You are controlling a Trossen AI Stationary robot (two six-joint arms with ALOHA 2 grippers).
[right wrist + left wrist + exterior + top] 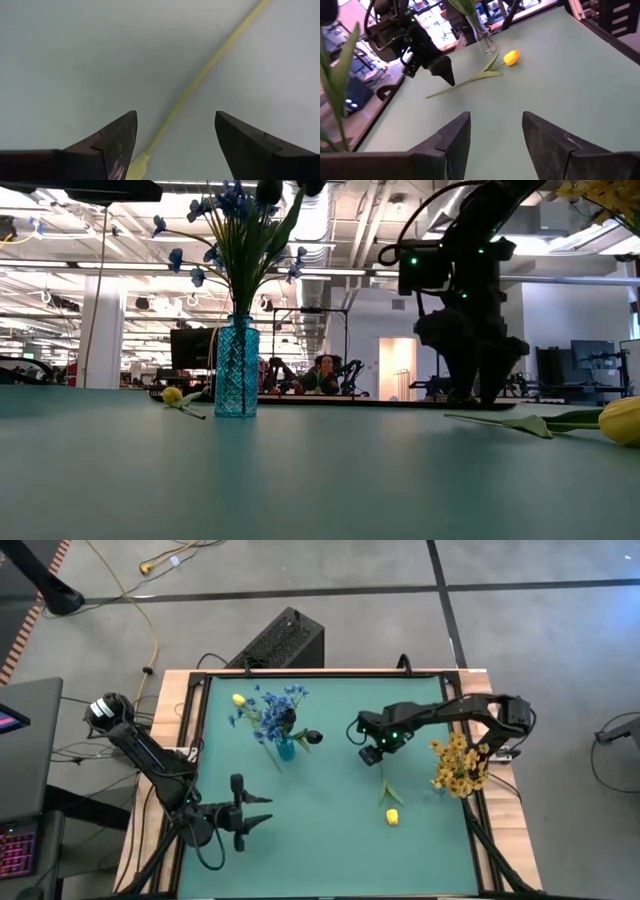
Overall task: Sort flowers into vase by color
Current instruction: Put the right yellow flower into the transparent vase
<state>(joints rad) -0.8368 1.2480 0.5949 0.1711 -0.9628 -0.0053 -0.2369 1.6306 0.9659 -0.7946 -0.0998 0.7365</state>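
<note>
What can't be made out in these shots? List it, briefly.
- Low view: the blue flowers and the yellow tulip are cut off by the picture's edges.
- High view: the clear vase is mostly hidden by the yellow-orange sprigs.
- Right wrist view: the right tool is open over a pale stem; its bud is out of frame.
- Left wrist view: the left tool is open, nothing between its fingers.

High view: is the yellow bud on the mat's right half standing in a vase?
No, the yellow bud lies flat on the green mat, outside any vase.
</note>
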